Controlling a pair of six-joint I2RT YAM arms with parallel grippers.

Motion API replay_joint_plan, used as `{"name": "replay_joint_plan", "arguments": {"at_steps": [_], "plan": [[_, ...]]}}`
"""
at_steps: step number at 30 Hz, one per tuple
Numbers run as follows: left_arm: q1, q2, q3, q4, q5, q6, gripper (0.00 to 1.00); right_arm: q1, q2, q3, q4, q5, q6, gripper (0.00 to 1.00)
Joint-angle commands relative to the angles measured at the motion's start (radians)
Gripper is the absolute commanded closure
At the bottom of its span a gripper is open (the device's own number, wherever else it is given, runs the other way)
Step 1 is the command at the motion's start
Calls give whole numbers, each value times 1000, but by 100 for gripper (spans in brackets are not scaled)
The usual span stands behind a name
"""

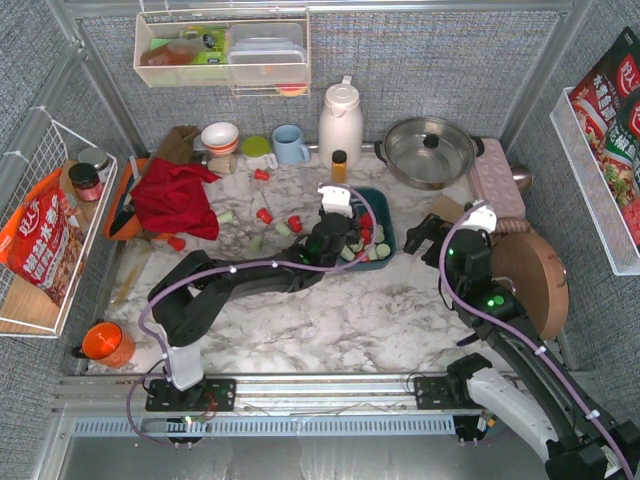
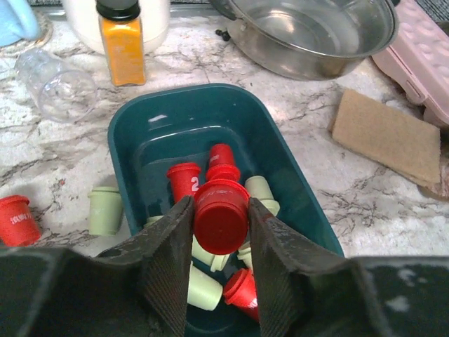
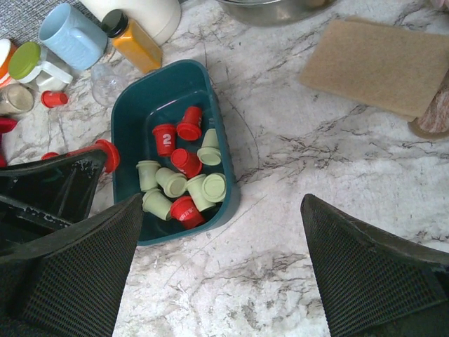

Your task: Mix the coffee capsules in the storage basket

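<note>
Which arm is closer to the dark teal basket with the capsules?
The left arm. Its fingers hold a red capsule over the basket. The right arm sits off the basket's right side, its fingers wide open above the marble tabletop.

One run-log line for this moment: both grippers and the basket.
left gripper shut on red capsule, by storage basket rim | right gripper open, empty | basket holds red and green capsules
</note>
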Motion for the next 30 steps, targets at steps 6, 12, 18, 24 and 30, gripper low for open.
{"name": "replay_joint_plan", "arguments": {"at_steps": [6,12,18,24,30], "plan": [[28,-86,-133,95,39,-62,23,1,17,-8,44,-12,13,1],[33,-216,-270,169,-56,-22,4,0,38,-4,43,-21,11,1],[104,-293,-263,-202,-212,-153,2,0,54,0,44,-30,8,1],[232,-362,-333,-379,-119,-202,3,0,63,3,46,-41,8,1],[391,-397,-363,-444,21,-158,3,0,69,5,44,-47,8,1]]}}
